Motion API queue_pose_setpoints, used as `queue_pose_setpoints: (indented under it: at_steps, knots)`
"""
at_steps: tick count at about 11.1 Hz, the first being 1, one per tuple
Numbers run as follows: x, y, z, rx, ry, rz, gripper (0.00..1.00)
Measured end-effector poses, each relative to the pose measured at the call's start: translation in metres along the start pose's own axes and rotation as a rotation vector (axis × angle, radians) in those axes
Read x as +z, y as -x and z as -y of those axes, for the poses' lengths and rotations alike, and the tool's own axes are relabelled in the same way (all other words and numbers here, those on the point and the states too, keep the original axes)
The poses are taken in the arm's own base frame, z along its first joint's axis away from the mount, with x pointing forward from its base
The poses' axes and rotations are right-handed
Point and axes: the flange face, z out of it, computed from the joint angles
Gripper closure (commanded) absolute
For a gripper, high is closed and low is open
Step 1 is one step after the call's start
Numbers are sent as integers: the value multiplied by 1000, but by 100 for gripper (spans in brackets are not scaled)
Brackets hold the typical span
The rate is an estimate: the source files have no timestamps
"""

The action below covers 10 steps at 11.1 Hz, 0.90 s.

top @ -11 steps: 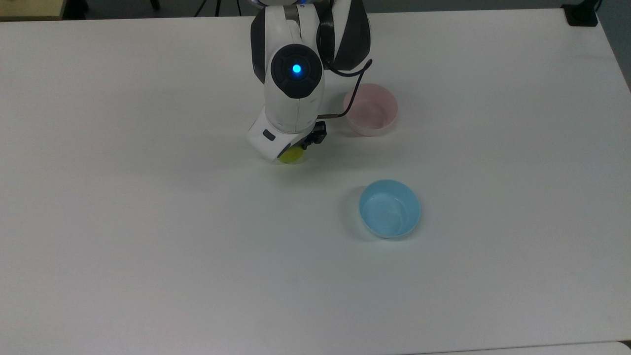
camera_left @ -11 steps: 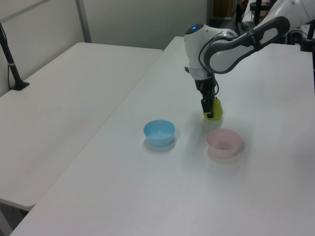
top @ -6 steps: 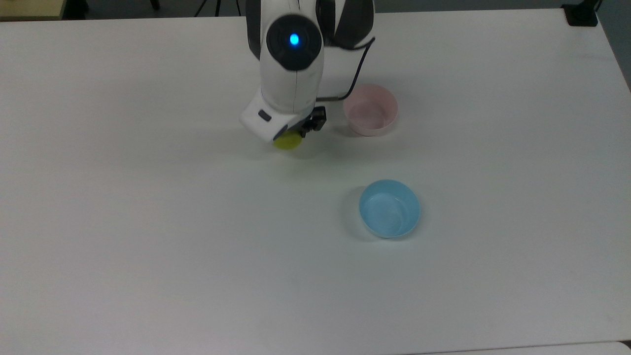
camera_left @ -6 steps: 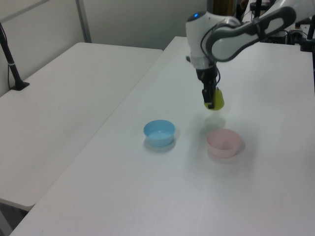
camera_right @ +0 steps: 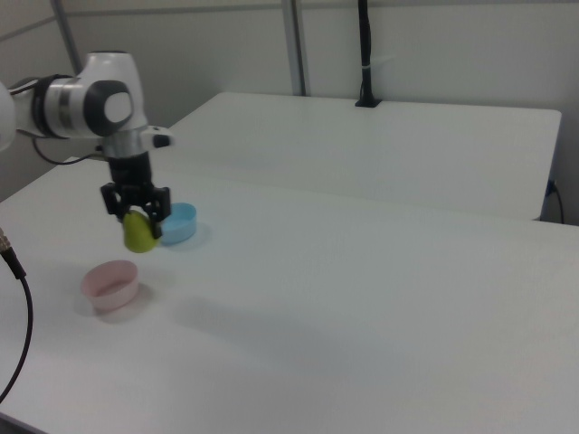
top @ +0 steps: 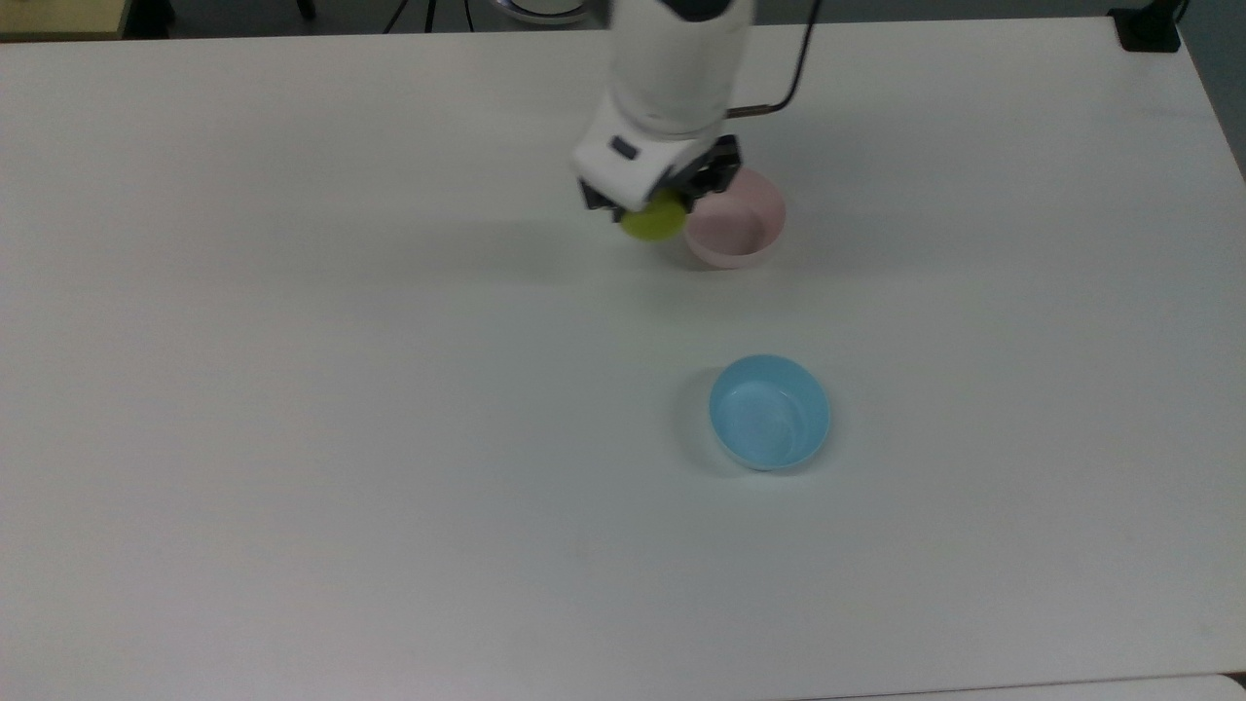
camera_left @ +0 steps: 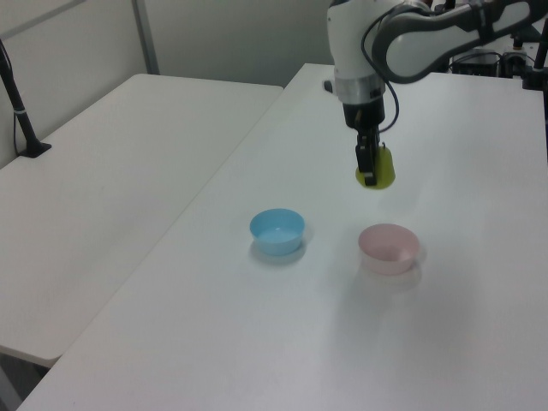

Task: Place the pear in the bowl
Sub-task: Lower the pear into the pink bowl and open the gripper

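Moved: since the earlier top view, the gripper (top: pixel 654 200) has carried the pear (top: pixel 653 218) from centre frame up and to the right, to the bowl's left edge; in the left view it has risen higher off the table (top: pixel 292 389)
Gripper: fingers clamped on the pear's upper part, its fat end hanging below them
Pear: in the air, clear of the table; upper centre of the top view, right of centre and high in the left view (camera_left: pixel 378 168)
Bowl: pink bowl (top: pixel 737 226) standing on the table, nothing in it
Key relation: in the top view the bowl lies just right of the pear, rims nearly overlapping; in the right view the bowl (camera_right: pixel 110 283) sits below and slightly left of the pear (camera_right: pixel 138 231)
Pear axis: roughly upright
Next, likely: a short shift over the bowl, then down
Other: blue bowl (top: pixel 769 412) well apart, lower in the top view
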Motion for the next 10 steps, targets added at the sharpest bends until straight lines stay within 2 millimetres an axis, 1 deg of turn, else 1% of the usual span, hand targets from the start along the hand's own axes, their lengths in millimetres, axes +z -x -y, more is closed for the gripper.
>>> queue_pose_setpoints:
  at_steps: [2,3,4,5,6,8,9,10]
  knots:
    - [6,5,52,-30,14,8,82]
    - [9,8,70,-44,20,13,82]
    - [15,10,81,-59,25,24,82]
    - [29,10,89,-73,32,48,79]
    - [42,9,93,-74,37,71,70]
    - [66,5,94,-69,44,110,36]
    - [76,2,93,-68,48,125,0]
    - [82,1,93,-67,50,136,0]
